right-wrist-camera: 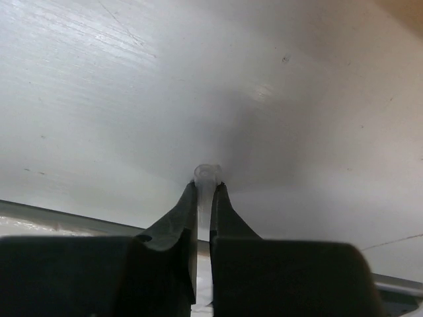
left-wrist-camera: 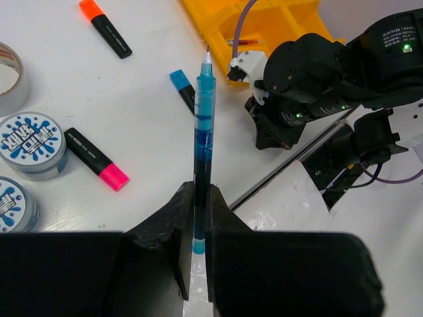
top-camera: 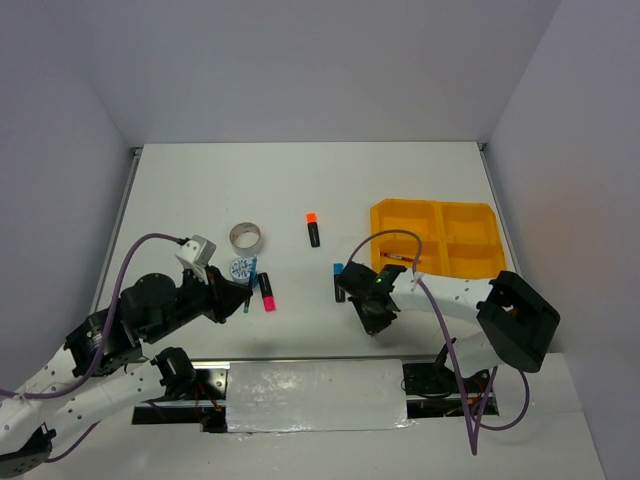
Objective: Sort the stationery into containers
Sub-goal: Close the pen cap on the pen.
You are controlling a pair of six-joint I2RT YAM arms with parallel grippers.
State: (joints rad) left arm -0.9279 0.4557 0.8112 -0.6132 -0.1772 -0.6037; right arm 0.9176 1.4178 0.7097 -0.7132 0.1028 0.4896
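Blue pen sits at the tip of the left gripper in the top view, its point aimed toward 12 o'clock beside a blue-white tub. The pink-capped highlighter lies just at the gripper's 3 o'clock, the tape ring at 12 o'clock. The yellow-orange tray is well apart at 2 o'clock, with a red pen in its near-left compartment. The right gripper hangs near the table's front edge, with the blue-capped highlighter at its 11 o'clock.

From the left wrist, the two black fingers are clamped on the blue pen's lower barrel; the pen stands straight up the picture, tip free above the table. An orange-capped highlighter lies at 11 o'clock.

From the right wrist, the fingers are almost together, pinching a small translucent piece (what it is cannot be told) just over the white table.
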